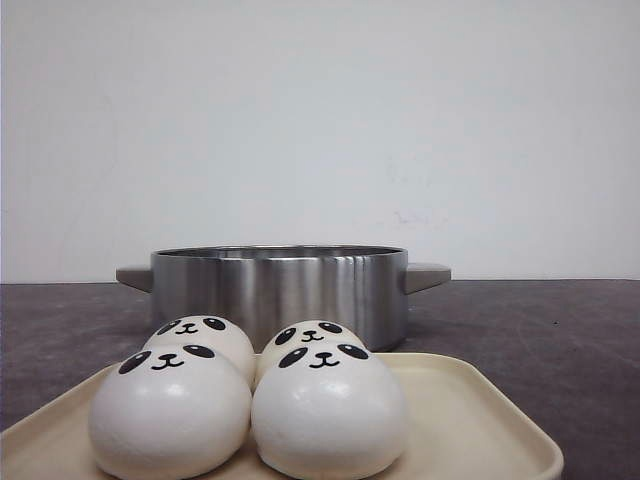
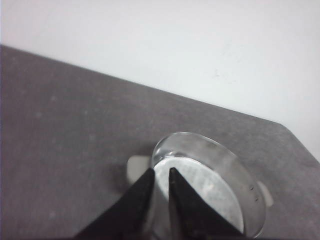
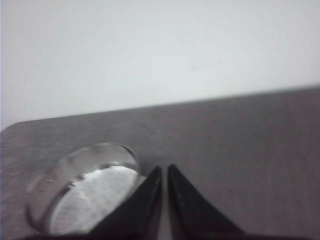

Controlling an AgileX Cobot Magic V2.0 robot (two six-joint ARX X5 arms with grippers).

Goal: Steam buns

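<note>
Both claws (image 2: 161,176) (image 3: 165,172) nearly closed, empty.

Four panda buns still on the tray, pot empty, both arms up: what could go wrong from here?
1. The buns sit tightly packed, touching, on the tray; a pincer closing on one may shove or dent its neighbour.
2. The steel pot has a tall wall behind the tray; a low carry could clip its rim.
3. Left pincer and right pincer are both nearly closed and must open before descending.
</note>
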